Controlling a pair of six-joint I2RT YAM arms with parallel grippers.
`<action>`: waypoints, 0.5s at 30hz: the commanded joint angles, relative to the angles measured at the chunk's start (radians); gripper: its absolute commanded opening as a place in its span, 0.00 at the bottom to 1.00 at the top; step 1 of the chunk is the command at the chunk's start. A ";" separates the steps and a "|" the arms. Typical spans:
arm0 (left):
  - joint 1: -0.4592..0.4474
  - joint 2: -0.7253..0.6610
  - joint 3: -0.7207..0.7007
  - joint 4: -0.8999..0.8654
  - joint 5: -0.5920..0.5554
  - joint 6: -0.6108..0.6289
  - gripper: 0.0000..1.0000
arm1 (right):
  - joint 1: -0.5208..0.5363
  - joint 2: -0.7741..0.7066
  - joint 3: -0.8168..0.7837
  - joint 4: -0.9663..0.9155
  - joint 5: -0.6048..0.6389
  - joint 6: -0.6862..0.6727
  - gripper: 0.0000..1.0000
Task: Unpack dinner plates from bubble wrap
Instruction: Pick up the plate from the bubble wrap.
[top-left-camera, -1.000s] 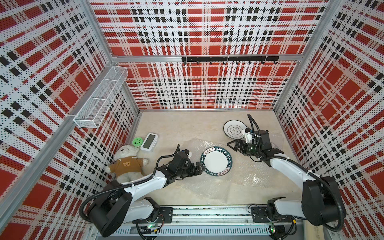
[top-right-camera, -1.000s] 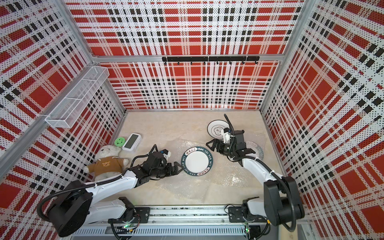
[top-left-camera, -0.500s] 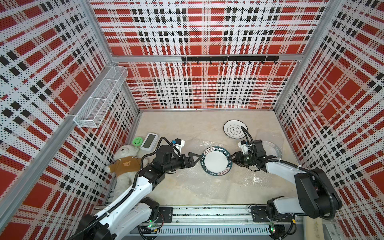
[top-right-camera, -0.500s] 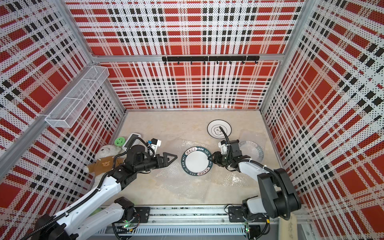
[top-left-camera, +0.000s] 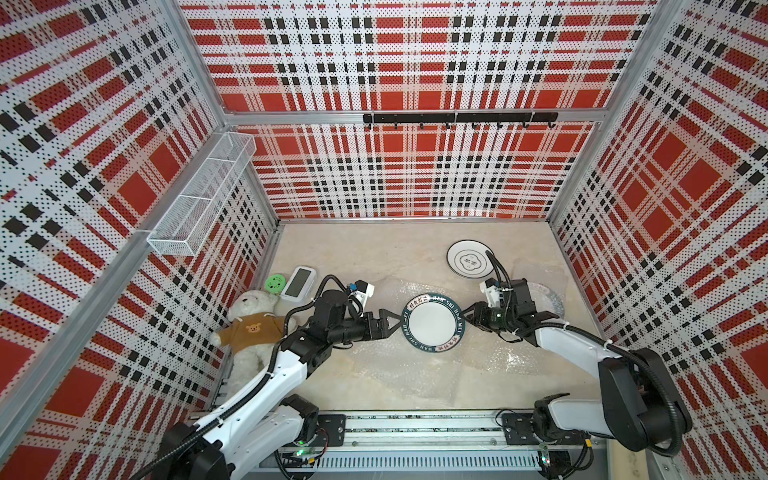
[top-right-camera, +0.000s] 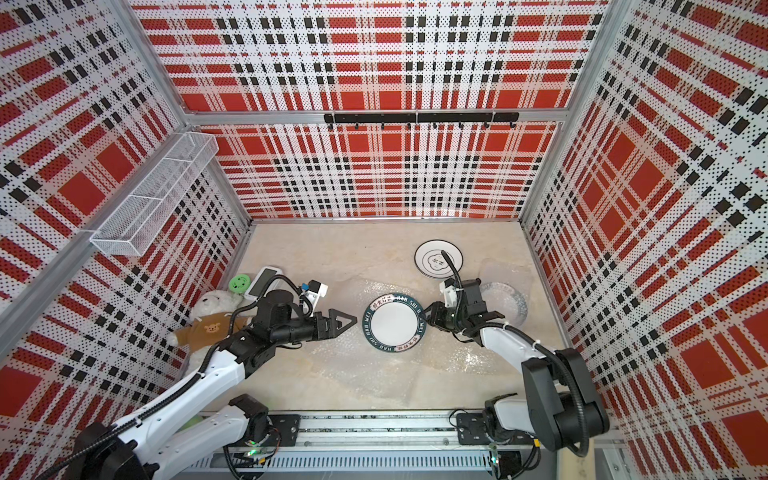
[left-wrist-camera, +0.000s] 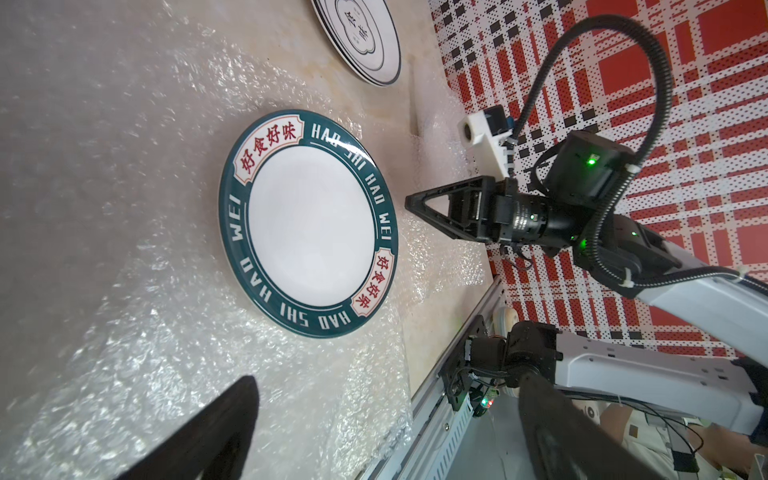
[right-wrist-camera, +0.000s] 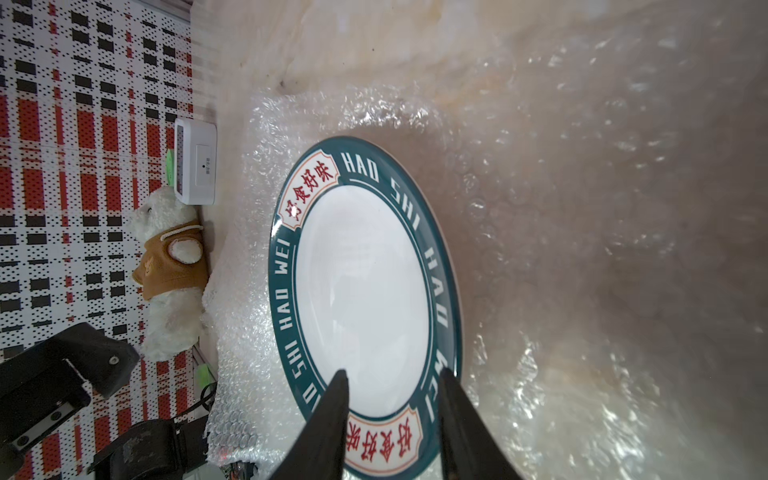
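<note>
Centrally, the green-banded plate (top-left-camera: 432, 324) lies flat on a spread bubble wrap sheet (top-left-camera: 478, 361). The right gripper (right-wrist-camera: 392, 374) is above its right rim, fingers partly apart with nothing between them. The left gripper (top-left-camera: 392, 321) hovers well above the table, left of the plate, fingers spread wide, empty. At the back, right of centre, lies a bare black-ringed plate (top-left-camera: 471, 258). A wrapped plate (top-left-camera: 548, 299) shows partly behind the right arm. A teddy bear (top-left-camera: 253, 328), white device (top-left-camera: 298, 282) and green disc (top-left-camera: 275, 283) crowd the left wall.
</note>
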 joint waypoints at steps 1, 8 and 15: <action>0.004 0.006 0.008 0.041 0.023 0.000 0.99 | 0.002 -0.004 0.013 -0.043 0.042 -0.033 0.38; 0.006 -0.005 0.018 0.024 0.028 0.008 0.99 | 0.002 0.071 -0.003 0.052 0.003 0.001 0.37; 0.012 -0.009 0.009 0.024 0.022 0.004 0.99 | 0.002 0.141 0.004 0.113 -0.028 0.021 0.29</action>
